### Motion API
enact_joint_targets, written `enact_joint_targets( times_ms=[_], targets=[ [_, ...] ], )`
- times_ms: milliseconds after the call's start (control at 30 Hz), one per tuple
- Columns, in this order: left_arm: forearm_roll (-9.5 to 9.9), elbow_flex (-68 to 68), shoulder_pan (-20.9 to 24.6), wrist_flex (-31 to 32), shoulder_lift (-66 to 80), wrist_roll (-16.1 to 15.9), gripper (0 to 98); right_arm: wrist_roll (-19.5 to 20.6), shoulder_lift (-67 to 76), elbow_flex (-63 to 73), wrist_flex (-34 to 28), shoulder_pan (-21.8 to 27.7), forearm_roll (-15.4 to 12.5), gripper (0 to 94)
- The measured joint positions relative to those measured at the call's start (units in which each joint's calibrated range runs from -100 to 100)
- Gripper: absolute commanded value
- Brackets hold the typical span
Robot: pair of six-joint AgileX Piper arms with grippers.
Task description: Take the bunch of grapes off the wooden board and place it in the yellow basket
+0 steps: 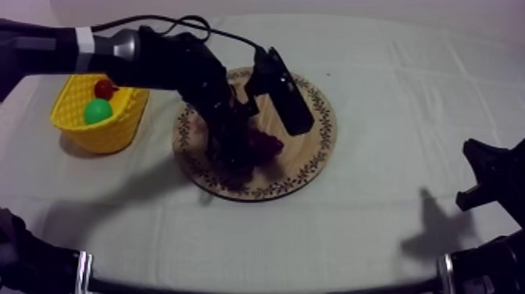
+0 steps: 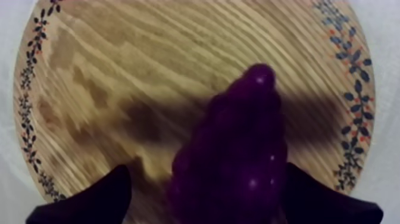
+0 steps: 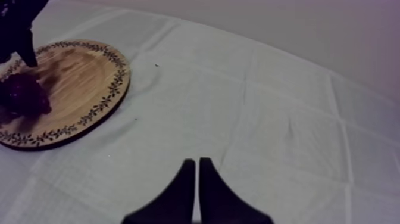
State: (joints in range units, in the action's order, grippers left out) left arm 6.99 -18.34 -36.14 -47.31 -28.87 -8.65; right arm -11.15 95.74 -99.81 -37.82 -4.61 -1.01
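Note:
The dark purple bunch of grapes (image 1: 264,144) lies on the round wooden board (image 1: 306,160), left of its middle. My left arm reaches in from the upper left, and its gripper (image 1: 244,150) is down at the grapes. In the left wrist view the grapes (image 2: 238,155) sit between the two spread fingers (image 2: 107,199); bare board (image 2: 149,71) shows between one finger and the fruit. My right gripper (image 3: 197,170) is shut on nothing and hovers over the cloth at the right (image 1: 488,176). The yellow basket (image 1: 113,133) stands left of the board.
In the basket lie a small red fruit (image 1: 103,87) and a green ball (image 1: 98,111). In the right wrist view the board (image 3: 77,77) with the grapes (image 3: 24,95) lies far off beside the left arm (image 3: 18,30). Bare cloth stretches right of the board.

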Motion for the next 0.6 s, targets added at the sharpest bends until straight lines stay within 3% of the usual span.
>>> enact_joint_targets(
  times_ms=[600],
  targets=[
    [-0.91, 1.05, 0.88, 1.37, -1.05, 1.09, 53.3, 0.27, 0.00, 0.00, 0.00, 0.00, 0.00, 0.4]
  ],
)
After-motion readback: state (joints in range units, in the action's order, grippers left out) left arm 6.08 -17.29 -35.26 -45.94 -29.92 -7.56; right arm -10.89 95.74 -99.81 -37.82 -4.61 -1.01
